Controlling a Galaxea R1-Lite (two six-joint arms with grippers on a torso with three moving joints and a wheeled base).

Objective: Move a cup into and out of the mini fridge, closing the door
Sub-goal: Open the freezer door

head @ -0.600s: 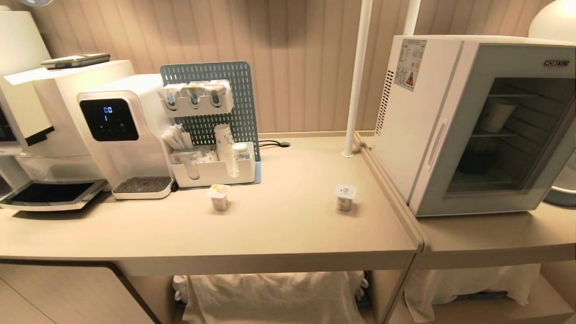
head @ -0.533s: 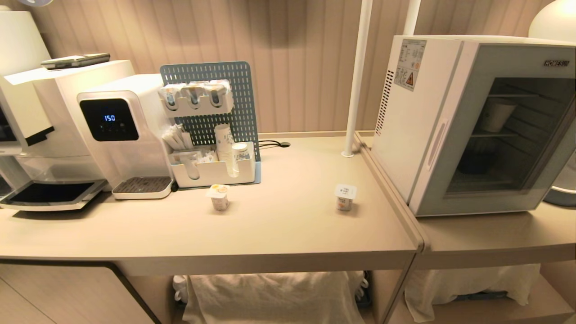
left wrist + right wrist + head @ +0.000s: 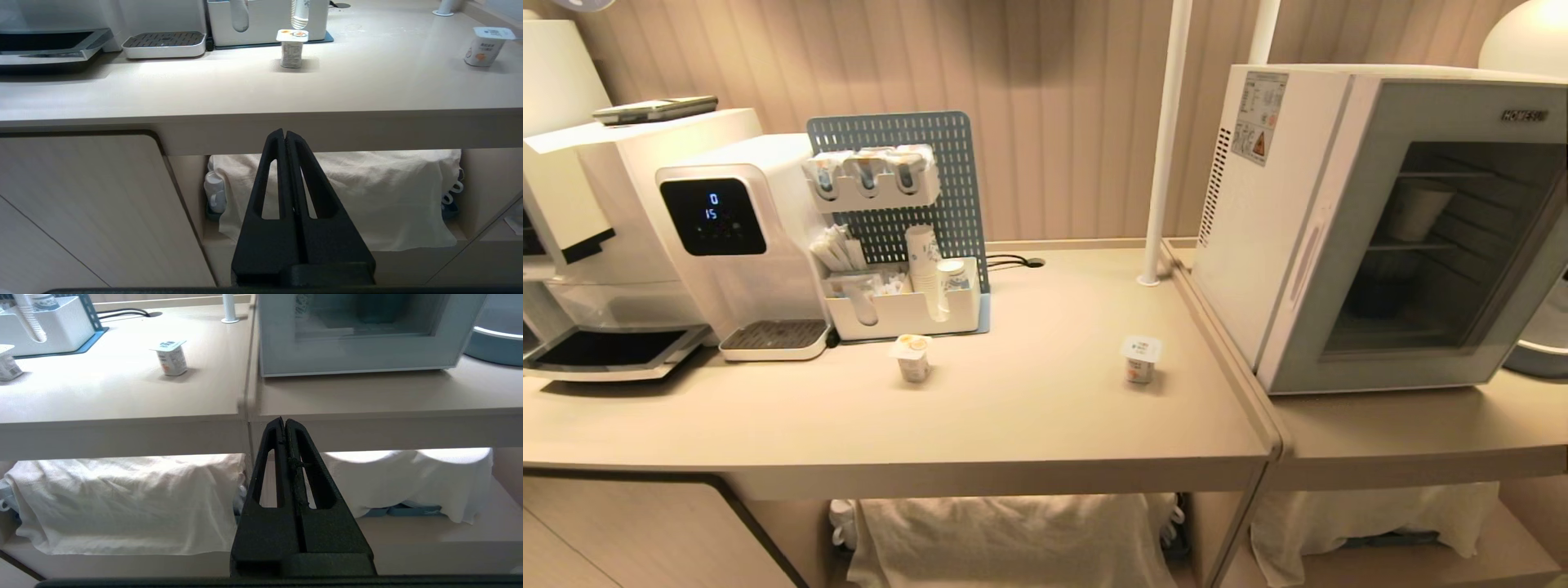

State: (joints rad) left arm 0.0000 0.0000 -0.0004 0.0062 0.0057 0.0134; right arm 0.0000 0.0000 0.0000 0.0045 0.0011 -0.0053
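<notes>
Nearest, both arms hang low in front of the worktop edge, below its surface and outside the head view. The left tool (image 3: 285,132) has its 2 black fingers pressed together, holding nothing, aimed at the front lip of the worktop (image 3: 245,94). The right tool (image 3: 284,420) is pinched together the same way and empty, aimed at the seam where the 2 worktop sections meet. Under the worktop, white cloths (image 3: 1005,539) drape over the lower shelf.

On the worktop stand 2 small sealed cups, both upright and well apart. The left cup (image 3: 911,357) stands just in front of a white organiser tray (image 3: 903,310). The right cup (image 3: 1140,358) stands near the right edge of its section, near the fridge but not touching it.

The fridge (image 3: 1258,245) sits on the adjoining worktop section to the right, turned at an angle, with vent slots and a warning sticker on its side. Its door (image 3: 1339,269) looks closed; through the dark glass a pale cup (image 3: 1417,208) shows on the upper wire shelf.

Further back on the left are a water dispenser (image 3: 735,237) with a lit black display and a blue pegboard (image 3: 947,188) holding sachets. A white pole (image 3: 1164,139) rises between pegboard and fridge, before a ribbed wall.
</notes>
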